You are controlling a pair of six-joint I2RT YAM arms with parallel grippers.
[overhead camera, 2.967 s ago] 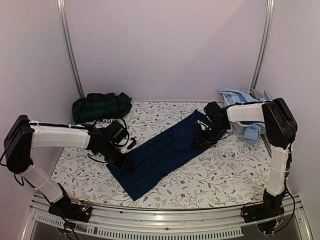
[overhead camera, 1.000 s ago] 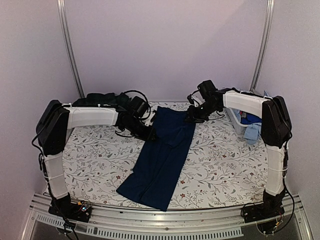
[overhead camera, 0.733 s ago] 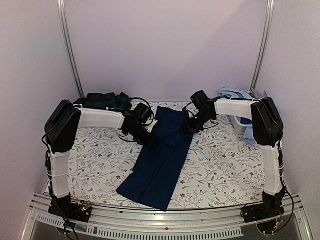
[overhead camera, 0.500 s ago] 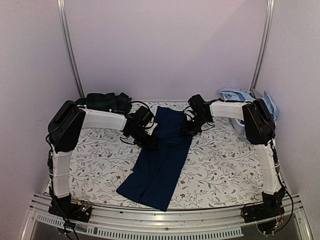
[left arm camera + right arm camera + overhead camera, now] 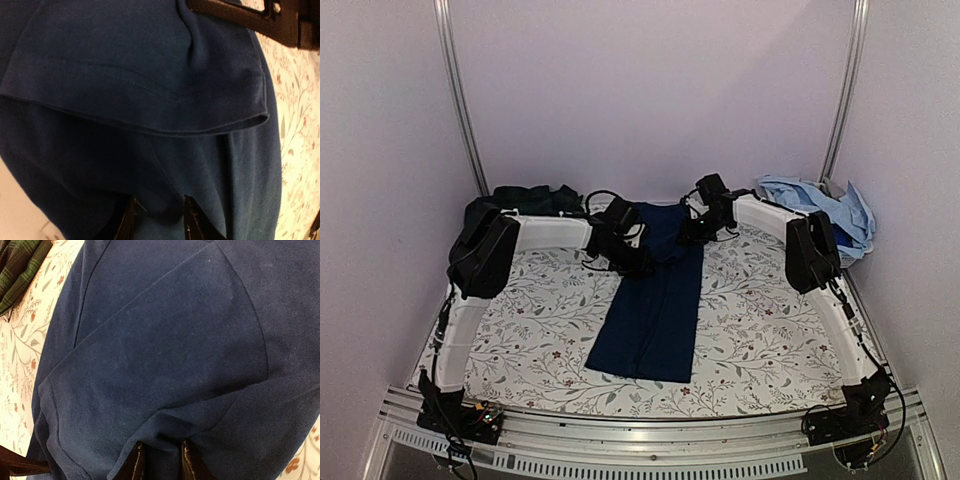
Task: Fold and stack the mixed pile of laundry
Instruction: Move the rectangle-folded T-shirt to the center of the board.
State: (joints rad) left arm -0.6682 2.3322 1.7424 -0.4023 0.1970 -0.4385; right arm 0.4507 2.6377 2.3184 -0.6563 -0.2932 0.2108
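1. The navy blue T-shirt (image 5: pixel 655 310) lies stretched as a long narrow strip down the middle of the table (image 5: pixel 770 320), with its straight end toward the near edge and a sleeve folded over its body.
2. The dark green plaid piece (image 5: pixel 525 198) lies crumpled at the far left corner.
3. The light blue shirts (image 5: pixel 825 205) lie in a loose heap at the far right.

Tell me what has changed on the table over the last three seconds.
Both arms swung toward the far edge, the left gripper and right gripper keeping their pinch on the navy T-shirt. They dragged it from a diagonal lie into a straight strip, its near hem pulled farther from the front edge. The dark green plaid piece, light blue shirts and floral sheet stayed put.
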